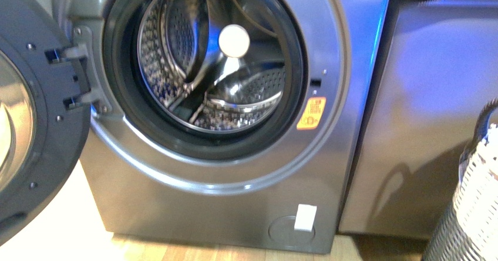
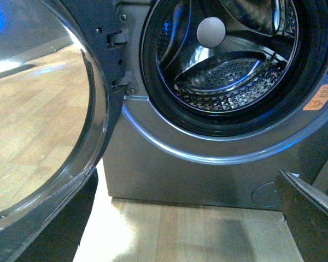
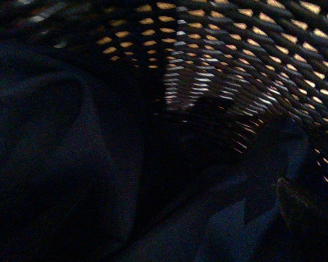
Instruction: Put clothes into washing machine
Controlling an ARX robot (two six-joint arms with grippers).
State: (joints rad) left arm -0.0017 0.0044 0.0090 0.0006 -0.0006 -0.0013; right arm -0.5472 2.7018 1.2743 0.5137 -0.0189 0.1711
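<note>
Though its opening cannot be told, the right end effector (image 3: 298, 212) hangs near the clothes (image 3: 71, 153).

Washing machine (image 1: 235, 173) with door (image 1: 35, 114) swung open at left; cabinet (image 1: 434, 114) right; clothes (image 3: 71, 164) inside basket (image 1: 475, 208) far right

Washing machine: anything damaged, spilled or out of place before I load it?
Nothing stands out. The washing machine has its door swung open, the drum is empty, and the floor below looks dry. The clothes lie in the basket.
</note>
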